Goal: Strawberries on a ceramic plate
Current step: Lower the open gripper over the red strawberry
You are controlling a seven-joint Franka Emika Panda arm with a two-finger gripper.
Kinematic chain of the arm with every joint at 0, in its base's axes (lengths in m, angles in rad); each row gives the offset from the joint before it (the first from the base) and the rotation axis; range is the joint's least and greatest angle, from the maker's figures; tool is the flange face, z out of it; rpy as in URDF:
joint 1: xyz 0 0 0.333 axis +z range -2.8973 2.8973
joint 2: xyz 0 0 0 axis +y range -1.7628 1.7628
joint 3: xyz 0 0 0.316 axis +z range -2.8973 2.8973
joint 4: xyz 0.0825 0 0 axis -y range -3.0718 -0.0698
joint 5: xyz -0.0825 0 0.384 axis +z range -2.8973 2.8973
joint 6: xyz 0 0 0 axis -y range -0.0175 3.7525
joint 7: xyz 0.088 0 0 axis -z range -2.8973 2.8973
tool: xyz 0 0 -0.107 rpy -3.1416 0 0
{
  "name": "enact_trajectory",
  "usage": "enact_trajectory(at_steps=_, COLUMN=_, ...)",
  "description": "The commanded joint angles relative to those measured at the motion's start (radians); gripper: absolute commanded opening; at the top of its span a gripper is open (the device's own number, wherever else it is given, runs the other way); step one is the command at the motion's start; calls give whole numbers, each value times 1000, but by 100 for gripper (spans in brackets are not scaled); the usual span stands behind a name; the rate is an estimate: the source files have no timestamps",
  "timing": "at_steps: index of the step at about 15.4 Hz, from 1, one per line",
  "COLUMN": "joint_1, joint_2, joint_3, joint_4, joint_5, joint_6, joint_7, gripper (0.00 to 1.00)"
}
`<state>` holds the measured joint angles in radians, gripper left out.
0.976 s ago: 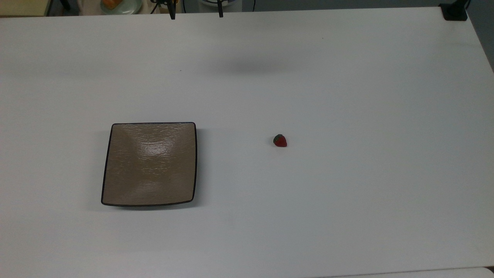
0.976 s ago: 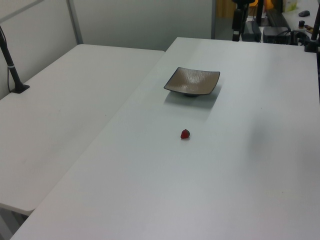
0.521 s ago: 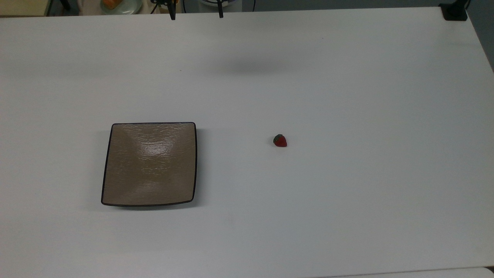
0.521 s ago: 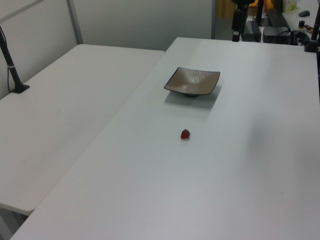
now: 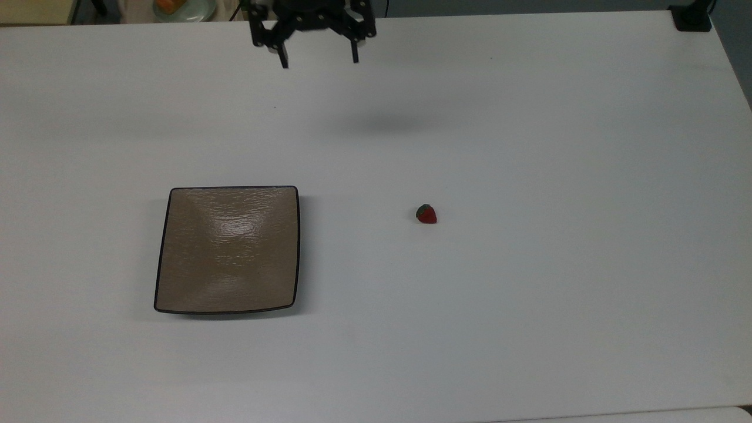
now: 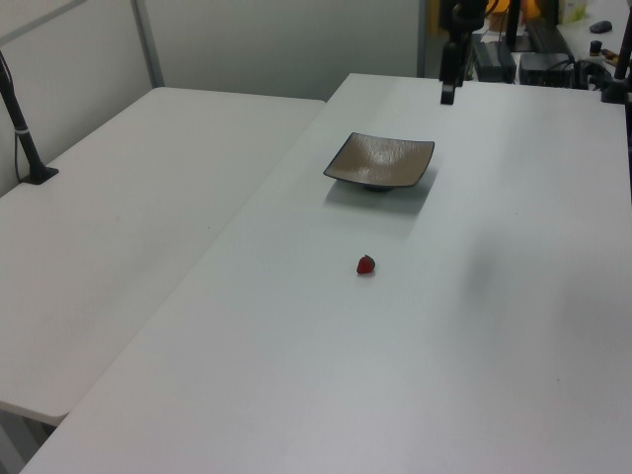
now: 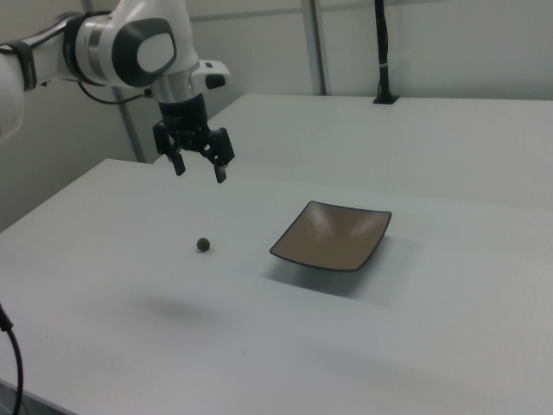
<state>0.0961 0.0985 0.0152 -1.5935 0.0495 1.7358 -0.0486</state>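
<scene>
The hand (image 5: 319, 59) has been brought further into the top view since the earlier frames, where only its two fingertips were seen at the 12 o'clock edge; now its black body is seen as well. Its fingers are spread wide with nothing between them, and it hangs above the tabletop (image 5: 529, 147). In the right view the hand (image 7: 200, 168) is seen above and beyond the strawberry (image 7: 203, 245). The strawberry (image 5: 426, 214) has not been moved: it lies on the bare tabletop at 3 o'clock from the ceramic plate (image 5: 228, 249), well apart from it. The plate is likewise unchanged.
</scene>
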Motion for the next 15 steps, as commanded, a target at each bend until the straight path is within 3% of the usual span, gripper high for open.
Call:
enact_trajectory(at_steps=1, joint_1=69, joint_2=67, joint_3=-6, joint_4=15, joint_5=1, joint_6=80, joint_7=7, gripper=100)
enact_trajectory(at_steps=13, joint_1=166, joint_2=236, joint_3=-6, joint_4=14, joint_5=-13, joint_6=309, joint_7=-93, gripper=100)
enact_trajectory(at_steps=15, joint_1=192, joint_2=260, joint_3=-7, joint_4=12, joint_5=-43, joint_6=340, joint_7=-85, gripper=100)
